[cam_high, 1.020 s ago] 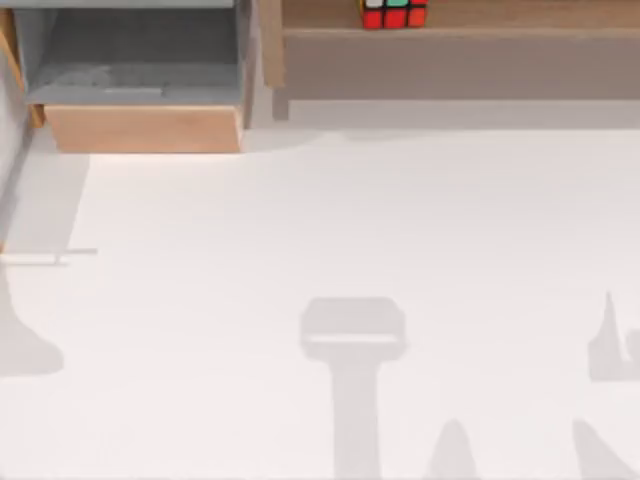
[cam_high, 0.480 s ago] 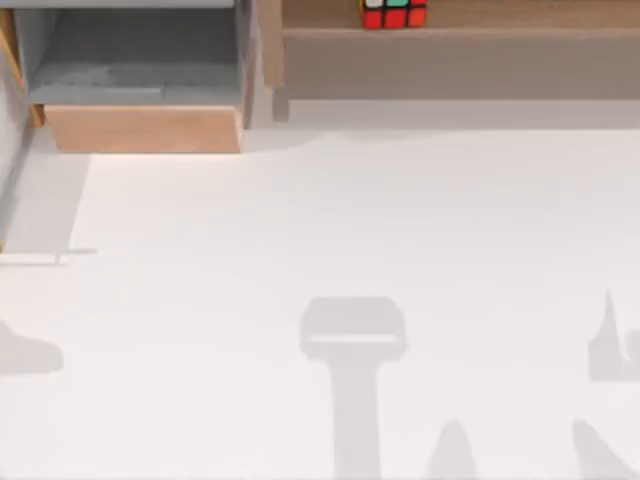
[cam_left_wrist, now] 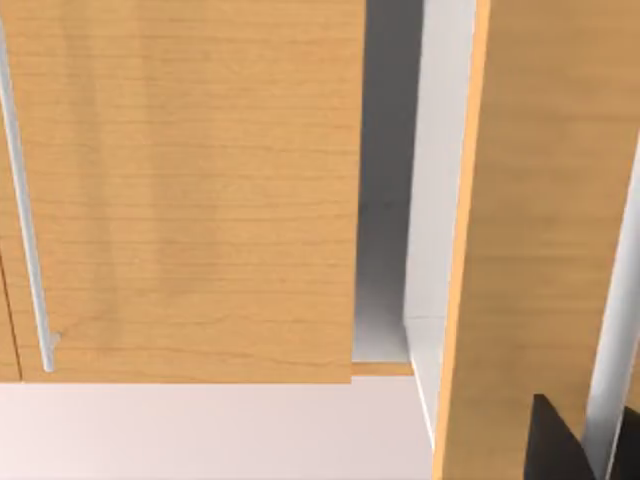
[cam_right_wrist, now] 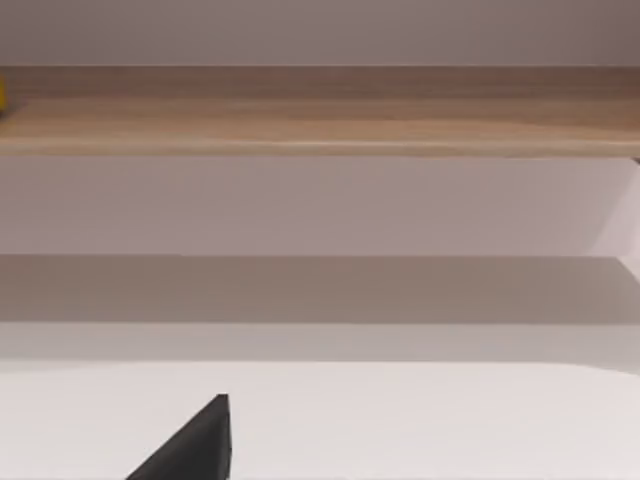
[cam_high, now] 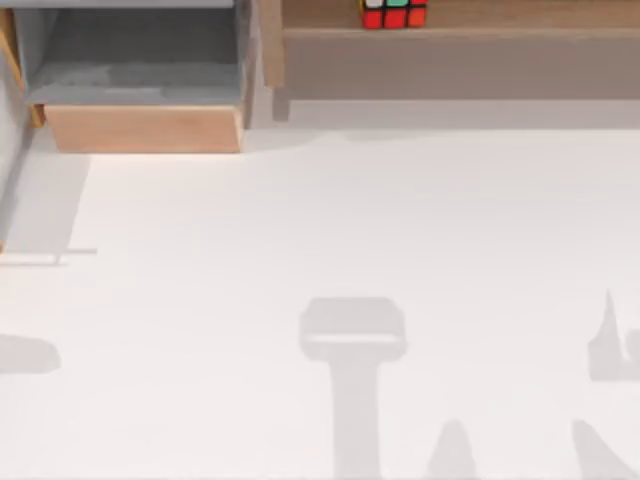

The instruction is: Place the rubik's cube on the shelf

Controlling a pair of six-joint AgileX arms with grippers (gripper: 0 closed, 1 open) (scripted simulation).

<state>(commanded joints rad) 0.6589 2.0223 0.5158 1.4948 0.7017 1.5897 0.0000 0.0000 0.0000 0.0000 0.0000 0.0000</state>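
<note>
And there we see the rubik's cube (cam_high: 394,13) sitting on the shelf (cam_high: 500,22), at the top view's far edge, red stickers facing us, no lettering readable. A wooden box (cam_high: 140,125) stands left of it on the white table (cam_high: 330,220). We cannot tell either gripper's state.

Matt wood-grain shelf (cam_high: 470,22), glossy-stickered rubik's cube (cam_high: 393,14), smooth white table (cam_high: 320,240).
</note>
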